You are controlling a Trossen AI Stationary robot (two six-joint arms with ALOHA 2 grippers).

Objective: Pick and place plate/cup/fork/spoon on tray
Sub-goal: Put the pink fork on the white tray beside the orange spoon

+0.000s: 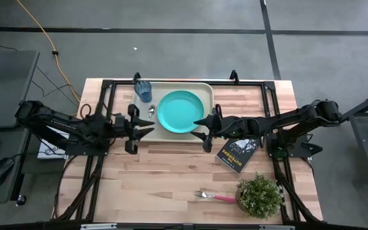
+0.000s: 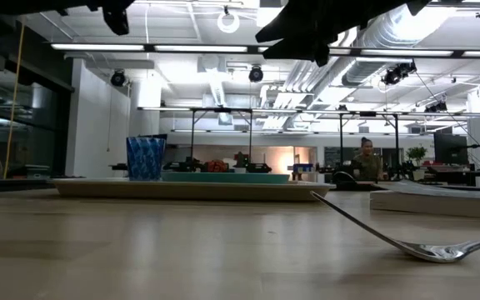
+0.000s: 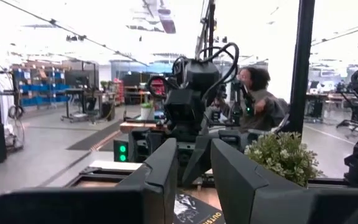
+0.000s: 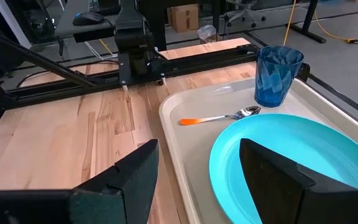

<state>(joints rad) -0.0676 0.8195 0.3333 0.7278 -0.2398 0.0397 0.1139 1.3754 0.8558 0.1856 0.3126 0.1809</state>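
Sitting at the table's far side, the tray (image 1: pixel 206 89) already carries the plate (image 1: pixel 181 111), the cup (image 1: pixel 144 89) and the spoon (image 1: pixel 151 111). Both claws hover empty: the right gripper (image 1: pixel 204 133) splayed over the tray's near edge beside the plate, the left gripper (image 1: pixel 133 128) partly parted at the tray's left rim. Only the fork (image 1: pixel 213 196) waits outside, touching the plant (image 1: pixel 259 195); I reckon a reach there could snag leaves or nudge the book (image 1: pixel 237 153).

My two arms are dark, almost black, with black cables looping on the wrist; each gripper has two flat, wide black fingers (image 4: pixel 272 177)
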